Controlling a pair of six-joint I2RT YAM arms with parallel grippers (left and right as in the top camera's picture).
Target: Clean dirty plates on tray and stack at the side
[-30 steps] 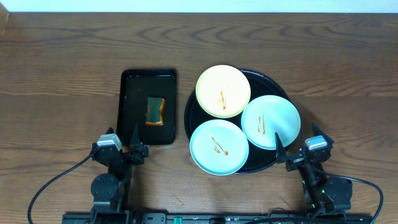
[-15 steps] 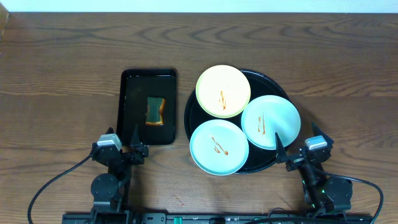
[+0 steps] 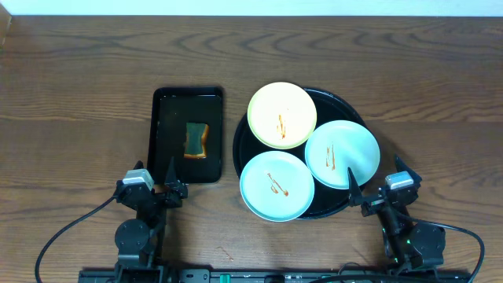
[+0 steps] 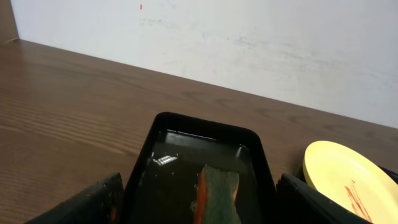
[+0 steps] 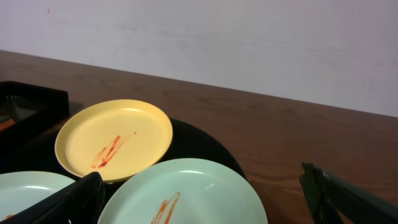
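Overhead, nothing has shifted over the last second: my left gripper (image 3: 174, 181) sits at the near end of the rectangular black tray (image 3: 161, 134) and my right gripper (image 3: 357, 194) at the near right edge of the round black tray (image 3: 338, 106), exactly as they were. Both are released. Each wrist view shows its two fingers spread to the lower corners of the frame with nothing between them. The three plates all lie on the round tray, none stacked and none at the side: the pale yellow plate (image 3: 282, 115) at the far left, one mint-blue plate (image 3: 342, 154) at the right, and the other mint-blue plate (image 3: 277, 185) nearest me, with the rims of the yellow and the near mint-blue one reaching out past the tray's edge. Each carries an orange-brown sauce streak at its centre. The green-and-orange sponge (image 3: 196, 140) lies untouched in the shallow water of the rectangular tray, just ahead of my left fingers. I judge the task not yet begun, with the sponge the likely first thing to fetch. No brand, label or readable writing shows on the plates, the trays, the sponge or the wooden table (image 3: 78, 79).
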